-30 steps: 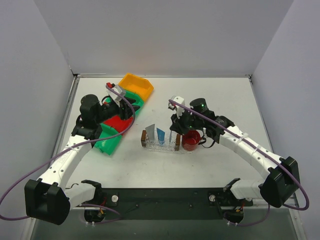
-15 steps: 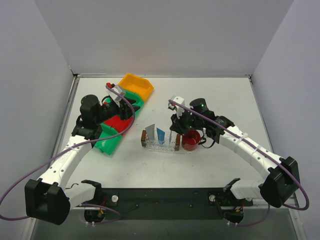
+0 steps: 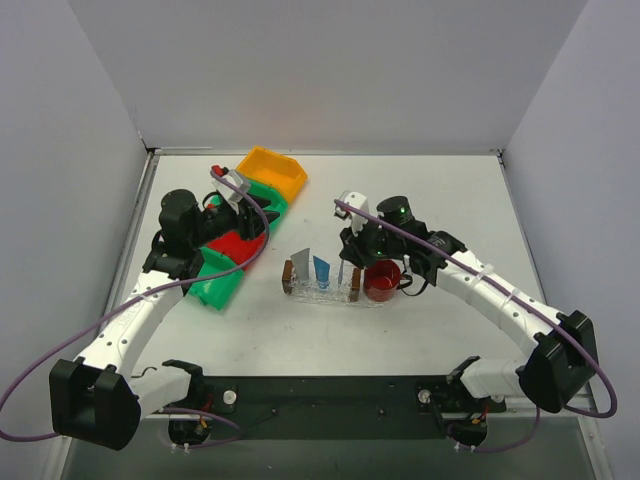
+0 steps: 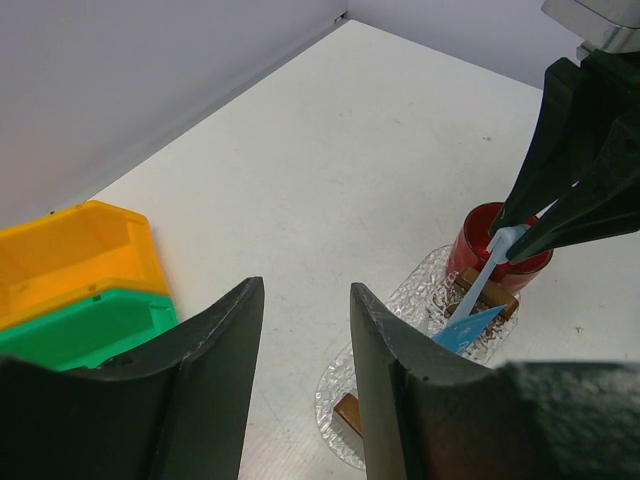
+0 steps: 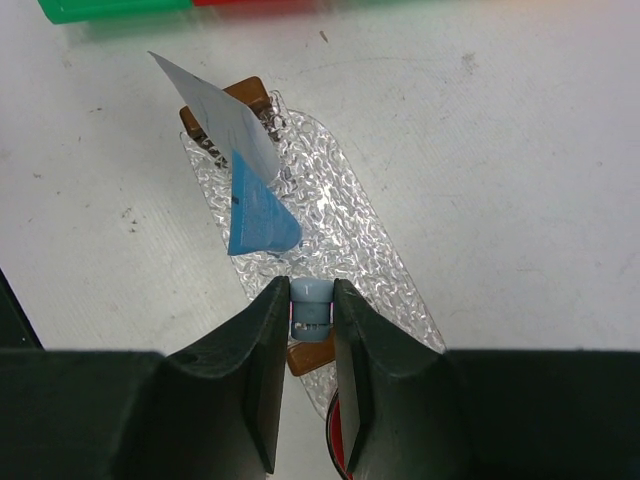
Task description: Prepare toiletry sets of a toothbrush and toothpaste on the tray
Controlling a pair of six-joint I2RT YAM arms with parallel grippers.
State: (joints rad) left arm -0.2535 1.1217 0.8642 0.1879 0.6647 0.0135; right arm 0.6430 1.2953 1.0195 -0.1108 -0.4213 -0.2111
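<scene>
While nothing has visibly moved since before, right claw (image 5: 311,290) clamped on the toothbrush (image 5: 311,312) over the tray (image 5: 352,232), left claw (image 4: 305,295) spread open

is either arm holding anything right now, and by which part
The right tool pinches the toothbrush by its upper end, above the tray. The left tool is open and empty.

Bright, even overhead light falls on the white counter (image 3: 330,330), leaving soft, short shadows. In its wrist view the left pincer (image 4: 305,300) looms dark and slightly blurred; farther things stay sharp.
</scene>
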